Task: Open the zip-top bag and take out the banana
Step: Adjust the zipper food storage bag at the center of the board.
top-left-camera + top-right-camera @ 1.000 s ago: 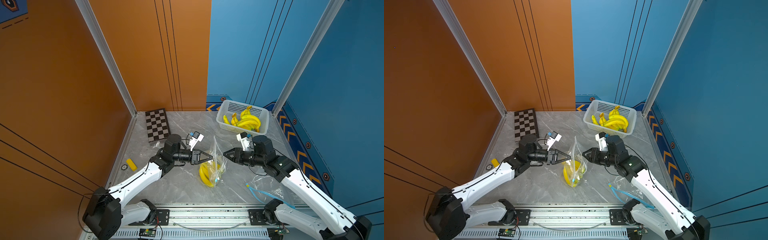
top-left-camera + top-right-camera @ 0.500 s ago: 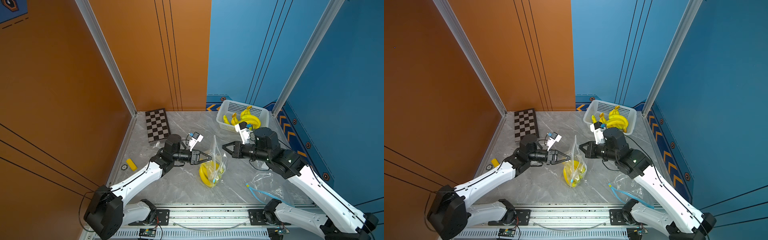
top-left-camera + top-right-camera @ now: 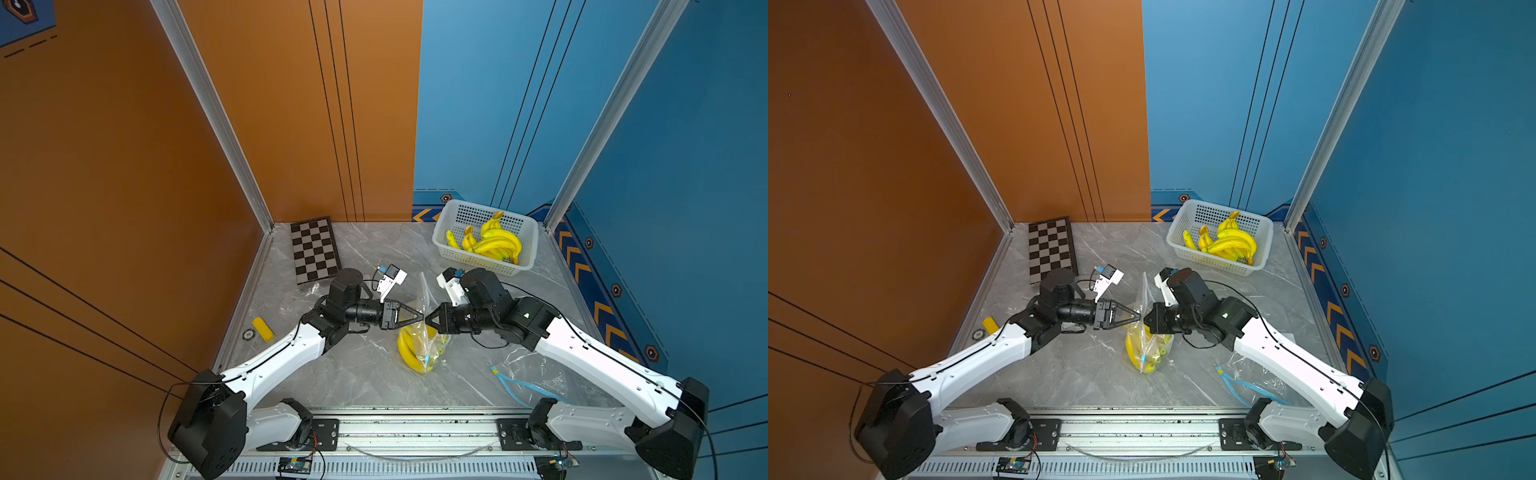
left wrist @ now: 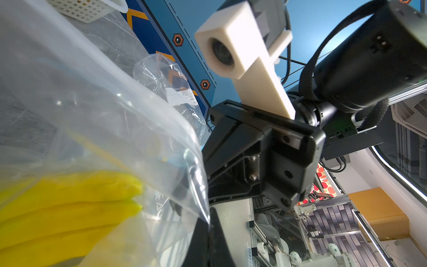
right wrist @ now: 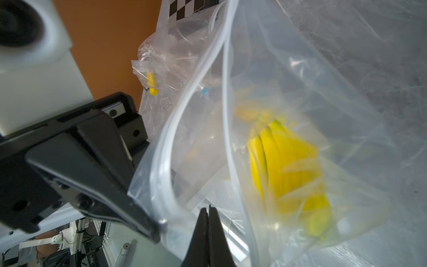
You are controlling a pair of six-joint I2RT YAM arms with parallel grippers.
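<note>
A clear zip-top bag (image 3: 428, 299) (image 3: 1147, 297) stands upright mid-table with a yellow banana bunch (image 3: 408, 351) (image 3: 1133, 351) in its lower part. My left gripper (image 3: 421, 320) (image 3: 1138, 319) is shut on the bag's top rim from the left. From the right, my right gripper (image 3: 428, 323) (image 3: 1145, 322) is shut on the opposite wall, tip to tip with the left. In the left wrist view the bag's film reaches the shut left gripper (image 4: 209, 222). The right wrist view shows the right gripper (image 5: 209, 210) pinching film, with the zip rim (image 5: 165, 159) parted in a loop.
A white basket (image 3: 478, 267) of bananas stands at the back right. A checkerboard (image 3: 313, 249) lies at the back left and a yellow block (image 3: 262, 328) by the left wall. An empty bag with a blue zip (image 3: 525, 380) lies under the right arm.
My right gripper moved left to the bag's top and shut on its wall. The left gripper kept its hold and hardly moved.
</note>
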